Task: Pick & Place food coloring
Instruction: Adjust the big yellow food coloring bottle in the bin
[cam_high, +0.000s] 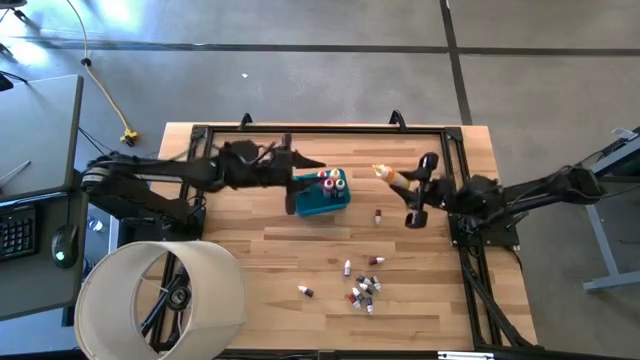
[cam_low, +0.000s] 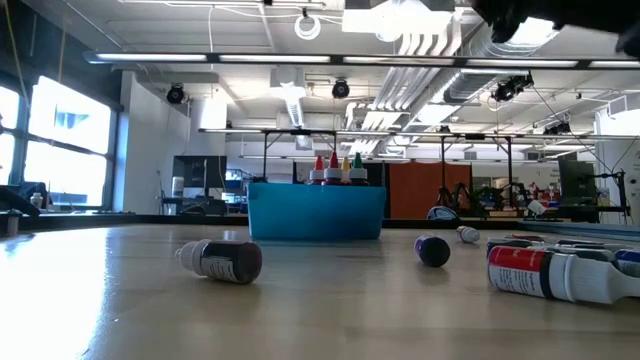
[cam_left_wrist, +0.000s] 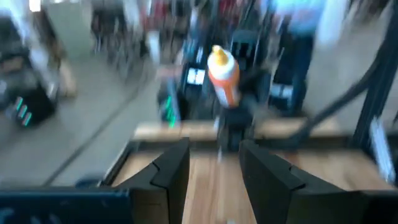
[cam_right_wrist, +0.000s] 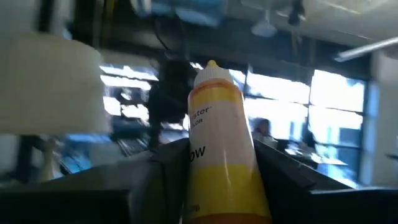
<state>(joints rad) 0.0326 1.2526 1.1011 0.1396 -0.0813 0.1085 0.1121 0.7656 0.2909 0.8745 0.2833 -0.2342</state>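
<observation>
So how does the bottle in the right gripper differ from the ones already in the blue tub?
The orange-yellow bottle is gripped in the right gripper, raised and tilted; the tub bottles stand upright, caps up, inside the blue tub. The held one is orange-yellow; the tub's include red, yellow and green. All are small squeeze bottles.

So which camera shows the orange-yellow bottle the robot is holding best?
The right wrist view: the bottle fills it, between the right gripper's fingers. The high view shows it tiny, the left wrist view shows it blurry, and the low view misses it.
</observation>
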